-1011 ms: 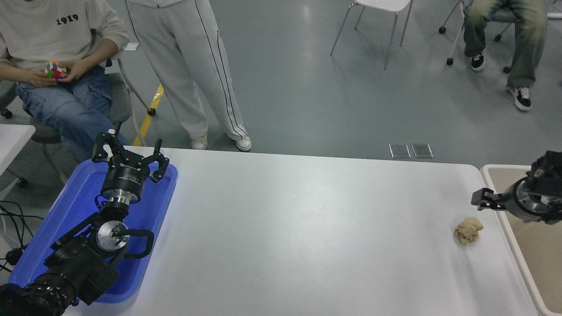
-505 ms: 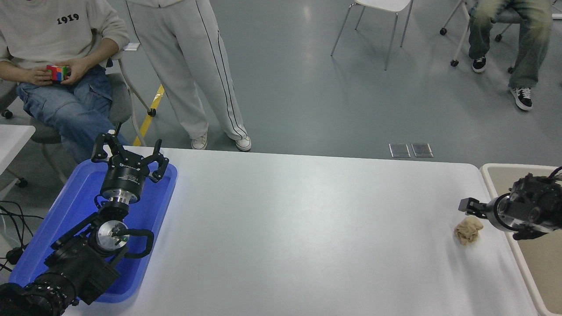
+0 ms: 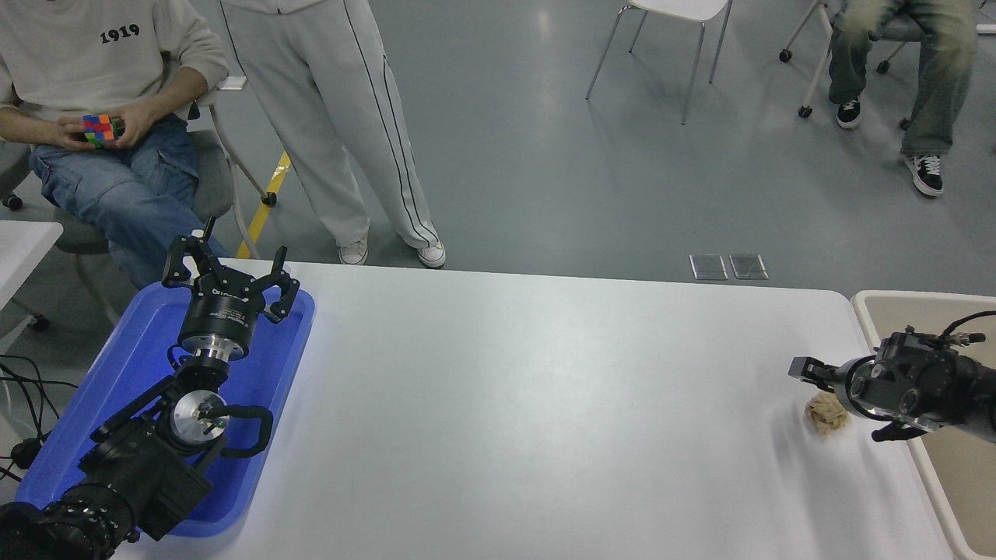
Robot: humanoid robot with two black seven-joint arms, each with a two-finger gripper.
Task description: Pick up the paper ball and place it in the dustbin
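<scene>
Now right pincer (image 3: 809,372) above paper ball (image 3: 825,414) (on table (image 3: 545,404))

Paper ball (image 3: 825,413) looks crumpled and matte, the white table (image 3: 545,404) smooth with slight sheen, blue tray (image 3: 280,365) glossy plastic.

blue tray (image 3: 140,342) on white table (image 3: 545,389), seated person's colourful cube (image 3: 99,129), chair (image 3: 669,31)

From my feed: grey glossy floor (image 3: 545,155), soft overhead glare. Yellow tape line (image 3: 268,187) near left. White chair (image 3: 669,39) on thin metal legs, top centre. Two metal floor plates (image 3: 729,267) just past white table (image 3: 545,420) — rounded far corner. Second white tabletop (image 3: 23,249) at left edge; cables (image 3: 19,389) below it.
</scene>
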